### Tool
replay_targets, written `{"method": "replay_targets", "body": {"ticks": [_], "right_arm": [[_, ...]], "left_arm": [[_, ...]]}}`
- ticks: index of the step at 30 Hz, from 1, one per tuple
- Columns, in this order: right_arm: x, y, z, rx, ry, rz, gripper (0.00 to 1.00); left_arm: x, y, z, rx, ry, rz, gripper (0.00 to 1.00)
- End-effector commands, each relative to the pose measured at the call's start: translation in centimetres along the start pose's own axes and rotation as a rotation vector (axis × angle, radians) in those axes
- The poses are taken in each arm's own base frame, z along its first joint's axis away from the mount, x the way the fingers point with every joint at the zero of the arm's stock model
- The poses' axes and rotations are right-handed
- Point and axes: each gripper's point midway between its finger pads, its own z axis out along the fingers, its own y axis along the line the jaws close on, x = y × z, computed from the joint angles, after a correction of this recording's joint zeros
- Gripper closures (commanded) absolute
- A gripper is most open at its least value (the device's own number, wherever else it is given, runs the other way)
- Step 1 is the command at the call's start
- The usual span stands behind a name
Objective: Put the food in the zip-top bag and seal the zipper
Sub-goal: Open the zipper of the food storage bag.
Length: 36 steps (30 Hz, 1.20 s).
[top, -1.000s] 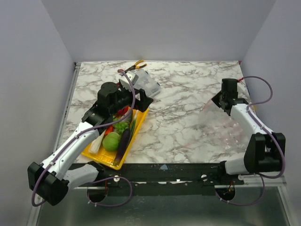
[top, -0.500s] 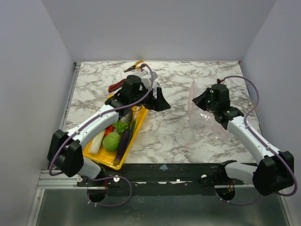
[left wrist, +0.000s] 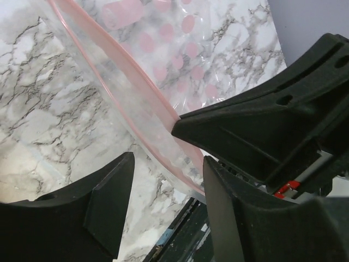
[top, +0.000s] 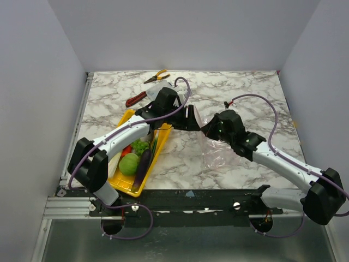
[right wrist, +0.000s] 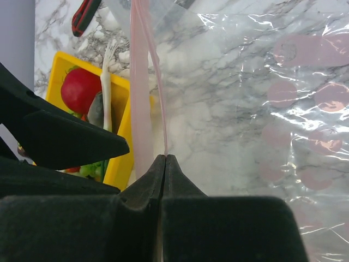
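The clear zip-top bag lies on the marble at centre right, its mouth lifted toward the tray. My right gripper is shut on the bag's pink zipper, which rises from its closed tips. My left gripper is open, right beside the right one. In the left wrist view the zipper runs down between its spread fingers. The food lies in the yellow tray: green cabbage, purple eggplant, leek, leafy greens and red tomato.
A red-handled tool and yellow-handled pliers lie at the back of the table, behind the tray. The left arm crosses over the tray's far end. The table's front edge runs just below the bag and the tray.
My right gripper has carried the bag from the right side leftward to the centre. My left gripper has swung right from over the tray to the bag's mouth.
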Motion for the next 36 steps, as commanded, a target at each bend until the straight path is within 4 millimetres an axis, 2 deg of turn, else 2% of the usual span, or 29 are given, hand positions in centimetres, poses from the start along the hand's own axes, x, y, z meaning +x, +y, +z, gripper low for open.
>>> {"method": "replay_targets", "body": {"ticks": [1,4,11,18,20,24,26,29,33,36], "right_arm": [[-0.5,0.1,-0.1,0.023,-0.056,0.022,1.0],[-0.6,0.2,-0.3,0.031,-0.062,0.02,1.0],[-1.2,1.7,-0.8,0.007,-0.065,0.005,1.0],[-1.3,2.8,-0.9,0.006,-0.06,-0.013,1.0],[-0.9,2.7,-0.8,0.024,-0.054,-0.023,1.0],[0.1,2.3,-1.2,0.087,-0.065,-0.07,1.0],[0.3,2.0,-1.1,0.12,-0.065,-0.115,1.0],[0.3,1.6,-0.9,0.183,-0.058,-0.149,0.99],[0.8,1.6,-0.2,0.26,-0.068,-0.239,0.84],[0.5,1.4,-0.1,0.329,-0.074,-0.265,0.82]], "left_arm": [[0.0,1.0,-0.3,-0.064,-0.005,0.001,0.48],[0.0,1.5,-0.5,-0.096,-0.016,-0.003,0.52],[0.0,2.4,0.1,-0.114,0.002,-0.025,0.52],[-0.2,2.6,0.6,-0.089,0.026,-0.02,0.6],[-0.1,2.2,0.8,-0.061,0.036,-0.022,0.67],[-0.1,1.8,0.8,-0.033,0.048,-0.022,0.91],[-0.2,1.6,0.6,-0.031,0.04,-0.011,0.99],[-0.6,1.9,0.2,-0.059,0.02,0.023,1.0],[-0.8,0.8,-0.2,-0.015,0.024,0.022,1.0],[-0.6,1.0,-0.5,-0.029,0.011,0.033,1.0]]}}
